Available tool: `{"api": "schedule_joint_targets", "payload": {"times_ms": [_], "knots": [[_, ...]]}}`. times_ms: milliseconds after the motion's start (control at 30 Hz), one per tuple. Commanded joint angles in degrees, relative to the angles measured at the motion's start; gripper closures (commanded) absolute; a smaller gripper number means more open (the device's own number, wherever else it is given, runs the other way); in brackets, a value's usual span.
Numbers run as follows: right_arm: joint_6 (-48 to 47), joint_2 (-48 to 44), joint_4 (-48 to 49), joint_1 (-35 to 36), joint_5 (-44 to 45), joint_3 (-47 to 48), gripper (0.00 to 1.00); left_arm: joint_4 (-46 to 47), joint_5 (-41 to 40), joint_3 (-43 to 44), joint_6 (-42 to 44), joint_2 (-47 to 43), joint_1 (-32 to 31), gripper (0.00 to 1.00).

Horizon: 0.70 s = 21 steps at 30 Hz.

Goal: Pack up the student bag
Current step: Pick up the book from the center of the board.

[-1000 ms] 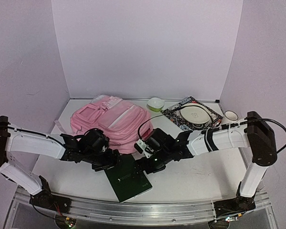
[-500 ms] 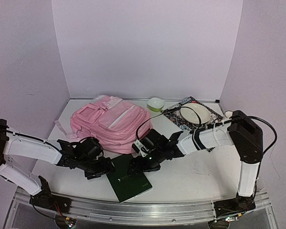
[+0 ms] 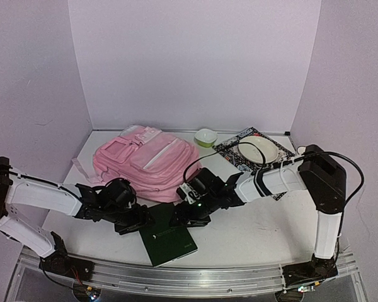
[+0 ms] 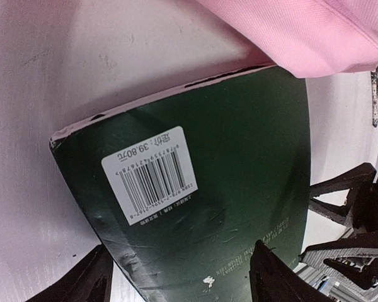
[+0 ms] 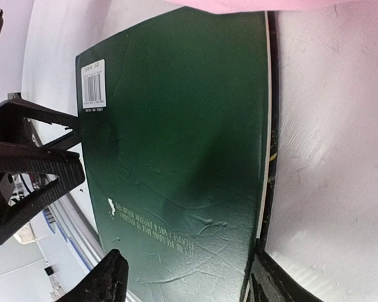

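Only wrist views show barcode [image 4: 152, 174]; left gripper [image 4: 183, 264] wide astride green book [image 4: 239, 157]; right gripper [image 5: 186, 261]: hold unclear.

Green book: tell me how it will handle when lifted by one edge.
The green book looks thin with a creased soft cover, so it will probably sag. Its glossy cover may slip. Lying flat on the table, its edge could be hard to get under.

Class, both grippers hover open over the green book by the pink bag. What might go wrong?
1. The green book lies flat on the table, so the left gripper may slip off its cover.
2. The right gripper works close by; the two may collide.
3. A push could shove the book into the student bag.
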Motion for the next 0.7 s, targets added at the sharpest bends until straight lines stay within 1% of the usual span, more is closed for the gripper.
{"api": "schedule_joint_targets", "payload": {"times_ms": [0, 267, 333, 433, 533, 600, 667], "knots": [[2.5, -7.4, 9.8, 1.9, -8.7, 0.6, 0.38, 9.4, 4.1, 3.0, -0.9, -5.4, -0.8, 0.26], [3.6, -10.2, 11.2, 1.5, -6.2, -2.5, 0.53, 9.4, 3.5, 2.1, -1.4, -7.4, -0.8, 0.27], [4.2, -10.2, 12.1, 1.5, -6.0, -3.5, 0.56, 9.4, 3.4, 1.4, -1.8, -7.6, -0.8, 0.27], [5.0, -9.9, 13.4, 1.4, -5.9, -5.2, 0.60, 9.4, 3.3, 0.5, -2.2, -8.0, -0.8, 0.28], [5.5, -9.8, 14.1, 1.4, -5.0, -7.2, 0.66, 9.4, 3.2, -0.6, -2.4, -8.0, -0.8, 0.28], [6.1, -9.4, 15.0, 1.3, -4.6, -8.2, 0.72, 9.4, 3.1, -1.2, -2.6, -7.6, -0.8, 0.28], [6.9, -8.8, 16.1, 1.2, -4.5, -8.8, 0.74, 9.4, 2.9, -1.6, -2.6, -6.9, -0.8, 0.28]]}}
